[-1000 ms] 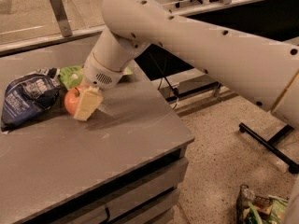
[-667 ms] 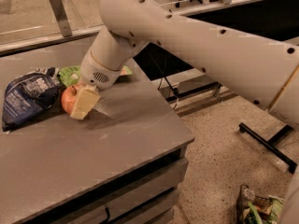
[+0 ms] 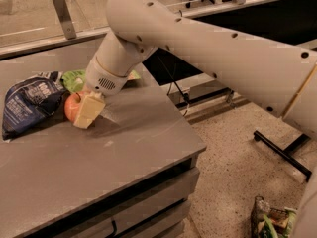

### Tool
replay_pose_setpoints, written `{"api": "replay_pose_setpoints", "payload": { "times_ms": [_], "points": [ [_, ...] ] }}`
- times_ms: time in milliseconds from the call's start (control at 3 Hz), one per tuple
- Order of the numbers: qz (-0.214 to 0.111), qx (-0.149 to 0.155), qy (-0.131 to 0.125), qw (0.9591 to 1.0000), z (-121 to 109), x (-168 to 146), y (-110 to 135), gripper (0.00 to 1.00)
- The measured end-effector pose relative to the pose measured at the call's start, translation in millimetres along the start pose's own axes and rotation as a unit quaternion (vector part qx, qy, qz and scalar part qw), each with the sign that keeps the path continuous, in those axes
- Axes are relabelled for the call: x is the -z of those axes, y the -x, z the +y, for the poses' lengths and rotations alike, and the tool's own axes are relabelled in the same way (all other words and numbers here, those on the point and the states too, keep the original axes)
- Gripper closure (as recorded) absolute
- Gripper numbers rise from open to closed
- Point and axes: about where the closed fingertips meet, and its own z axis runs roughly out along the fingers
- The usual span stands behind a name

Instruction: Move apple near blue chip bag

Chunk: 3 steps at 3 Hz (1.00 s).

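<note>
The red-orange apple (image 3: 70, 107) rests on the grey table (image 3: 129, 148) at its back left, right beside the blue chip bag (image 3: 28, 102), which lies flat with white lettering. My gripper (image 3: 79, 114) reaches down from the big white arm and is opening at the apple. One cream finger (image 3: 89, 110) covers the apple's right side; the other finger is hidden behind the apple.
A bright green snack bag (image 3: 74, 80) lies just behind the apple, partly under the wrist. The table's right edge drops to a speckled floor with a black stand leg (image 3: 282, 150) and a bag of items (image 3: 270, 221).
The gripper has moved a little to the left with the apple, bringing it closer to the blue chip bag.
</note>
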Motion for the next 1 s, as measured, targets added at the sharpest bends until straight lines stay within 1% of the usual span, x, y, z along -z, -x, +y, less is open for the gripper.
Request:
{"api": "replay_pose_setpoints", "payload": {
  "times_ms": [333, 667, 1000],
  "points": [
    [0.0, 0.001, 0.001, 1.0, 0.9, -1.1, 0.6, 0.13],
    [0.001, 0.002, 0.002, 1.0, 1.7, -2.1, 1.2, 0.0],
    [0.001, 0.002, 0.002, 1.0, 1.8, -2.1, 1.2, 0.0]
  ]
}}
